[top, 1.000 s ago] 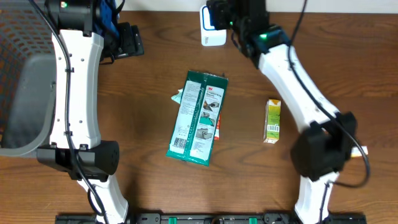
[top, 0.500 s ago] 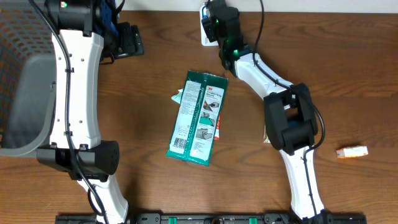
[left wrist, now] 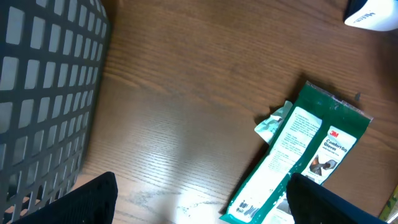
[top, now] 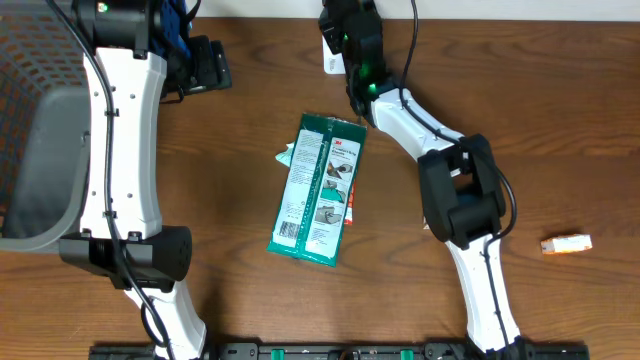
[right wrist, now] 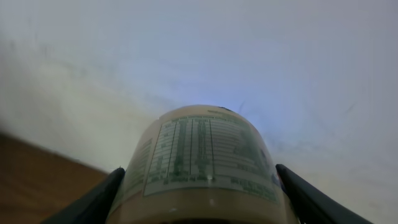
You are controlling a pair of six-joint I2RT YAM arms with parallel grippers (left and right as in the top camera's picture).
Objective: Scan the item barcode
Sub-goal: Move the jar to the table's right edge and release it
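Nearest the bottom of the overhead frame, at the lower right, a small white-and-orange box (top: 566, 243) lies alone on the desk (top: 230, 300). Moving up to the centre, we find a green 3M pack (top: 318, 190) lying flat and slightly tilted, with a barcode showing at its lower end. At the left edge stands a mesh basket (left wrist: 43, 81), and near the upper left hangs the left claw (left wrist: 202, 193). Its fingers are spread wide over bare wood with nothing between them. Farthest off, at the top centre, the right claw (right wrist: 200, 173) reaches up to the white barcode scanner (top: 329, 60). In its wrist view the two dark fingers press in on either side of a pale container (right wrist: 202, 155) with a rounded top, so we read it as gripped. The container is off the desk and in front of a white surface that fills most of the frame, which we take to be the wall beyond the desk. A printed table on the label faces our camera, and we cannot see where its barcode sits. We judge the task well along: the item is picked up and presented. What is left is getting the code in front of the reader, perhaps with a turn of the wrist, and then setting the item down.
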